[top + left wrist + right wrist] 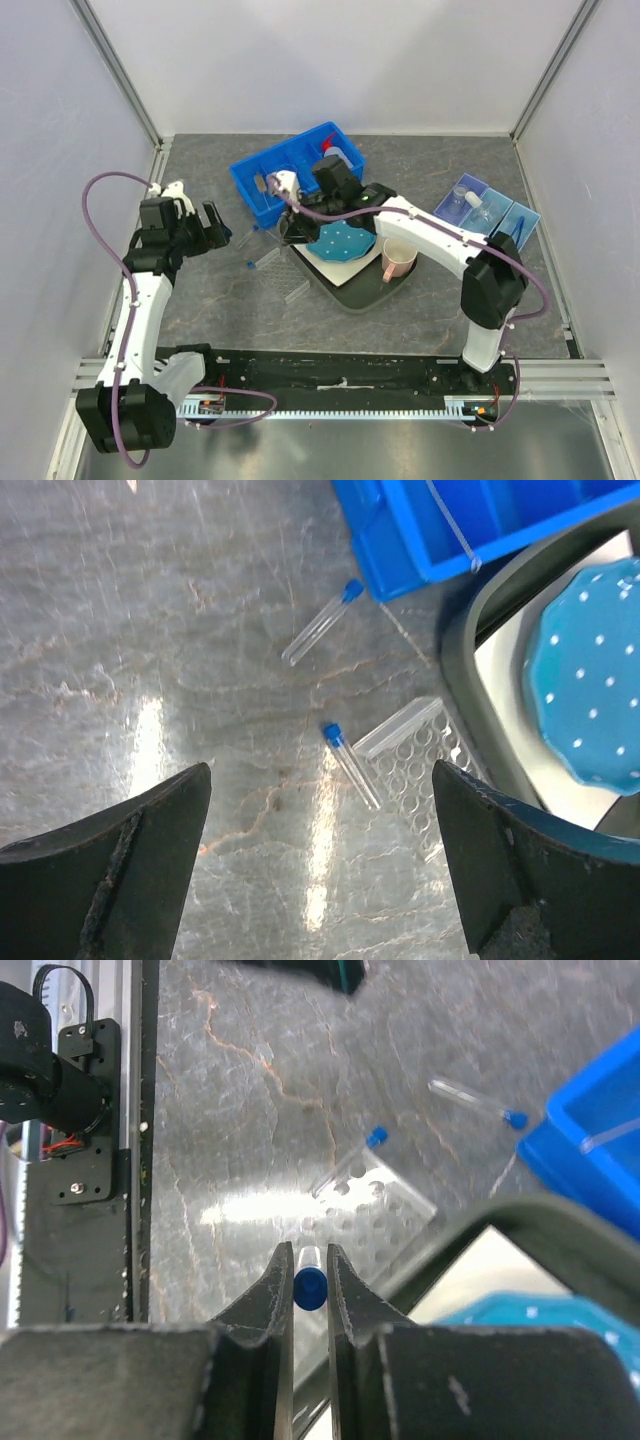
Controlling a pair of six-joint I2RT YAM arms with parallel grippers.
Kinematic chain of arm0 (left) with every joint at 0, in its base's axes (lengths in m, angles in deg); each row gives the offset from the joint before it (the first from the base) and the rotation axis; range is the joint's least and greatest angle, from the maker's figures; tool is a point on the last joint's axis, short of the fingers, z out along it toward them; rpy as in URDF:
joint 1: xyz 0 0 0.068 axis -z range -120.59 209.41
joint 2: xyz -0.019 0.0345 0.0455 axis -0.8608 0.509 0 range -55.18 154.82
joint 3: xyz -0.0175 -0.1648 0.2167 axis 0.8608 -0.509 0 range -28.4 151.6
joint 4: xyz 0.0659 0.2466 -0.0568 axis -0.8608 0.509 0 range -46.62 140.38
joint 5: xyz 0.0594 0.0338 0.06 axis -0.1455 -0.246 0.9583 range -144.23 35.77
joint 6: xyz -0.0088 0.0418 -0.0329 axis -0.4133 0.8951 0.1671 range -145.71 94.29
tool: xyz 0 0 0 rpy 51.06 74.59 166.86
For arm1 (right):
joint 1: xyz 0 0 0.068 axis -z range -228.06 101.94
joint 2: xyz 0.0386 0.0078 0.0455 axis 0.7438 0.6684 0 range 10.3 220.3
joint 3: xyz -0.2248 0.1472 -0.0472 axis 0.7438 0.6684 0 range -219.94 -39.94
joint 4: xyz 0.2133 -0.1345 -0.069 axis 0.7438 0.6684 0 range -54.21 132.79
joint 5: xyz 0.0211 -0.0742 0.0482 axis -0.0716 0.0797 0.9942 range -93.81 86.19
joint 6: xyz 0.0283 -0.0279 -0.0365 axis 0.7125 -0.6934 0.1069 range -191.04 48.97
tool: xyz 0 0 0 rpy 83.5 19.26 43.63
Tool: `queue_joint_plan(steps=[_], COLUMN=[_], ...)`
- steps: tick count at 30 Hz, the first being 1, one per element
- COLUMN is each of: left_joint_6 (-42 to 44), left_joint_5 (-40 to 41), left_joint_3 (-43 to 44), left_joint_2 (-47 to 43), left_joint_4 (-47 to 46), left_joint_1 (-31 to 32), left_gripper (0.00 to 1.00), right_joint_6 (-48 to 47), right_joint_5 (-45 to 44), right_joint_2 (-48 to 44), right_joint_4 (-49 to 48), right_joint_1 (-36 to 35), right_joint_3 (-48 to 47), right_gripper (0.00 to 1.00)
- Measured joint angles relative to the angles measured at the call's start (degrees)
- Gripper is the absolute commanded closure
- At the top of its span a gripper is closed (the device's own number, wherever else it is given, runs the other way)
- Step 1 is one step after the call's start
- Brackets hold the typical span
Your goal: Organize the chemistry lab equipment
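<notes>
Pinching a blue-capped vial [309, 1288] tight in the right gripper [310, 1282], close by the clear rack [375, 1205].
Spreading the left gripper [322, 775] wide over two loose vials [352, 765] lying beside that rack; the right wrist view showing little beyond the pinched vial's cap; hiding most of its tube within the grip.

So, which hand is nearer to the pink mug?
Right. The right hand, holding a vial, hangs across the blue plate from the pink mug; the left hand is farther left, beyond the tray.

White arm links [135, 310] with black joints [492, 285] — a purple cable [87, 212] loops along each; dark wedge-shaped fingers [130, 850].
</notes>
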Motion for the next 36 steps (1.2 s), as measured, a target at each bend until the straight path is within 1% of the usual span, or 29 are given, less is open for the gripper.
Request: queue_joint_plan(steps=[3, 7, 12, 16, 22, 28, 36], left_joint_6=[0.04, 0.00, 0.02, 0.07, 0.15, 0.15, 0.17], left_joint_5=[0.00, 0.26, 1.40, 1.90, 1.66, 1.31, 0.66], left_joint_3=[-3.76, -9.99, -11.15, -11.15, -11.15, -11.15, -11.15], left_joint_2=[-1.20, -5.53, -6.69, -5.88, -3.45, -3.54, -3.54], left_joint_4=[-0.90, -2.38, -2.67, -4.00, -4.46, -4.87, -4.90], left_joint_1=[0.02, 0.02, 0.02, 0.02, 0.02, 0.02, 0.02], left_gripper=[0.03, 0.04, 0.04, 0.07, 0.07, 0.07, 0.07], right_joint_6=[-3.32, -7.17, -10.27, -10.91, -10.88, -10.88, -10.58], right_joint_5=[-3.41, -8.98, -16.52, -20.68, -25.11, -27.87, -29.27], right_joint_2=[3.06, 7.04, 10.91, 12.55, 14.10, 14.51, 14.60], right_joint_4=[-0.81, -1.90, -2.82, -3.76, -5.42, -6.10, -6.14], right_joint_1=[-3.87, -7.93, -10.73, -10.84, -10.64, -10.58, -10.47], right_joint_3=[-3.45, -6.08, -6.21, -6.25, -7.08, -7.08, -7.06], right_gripper=[0.87, 0.87, 0.87, 0.87, 0.87, 0.86, 0.86])
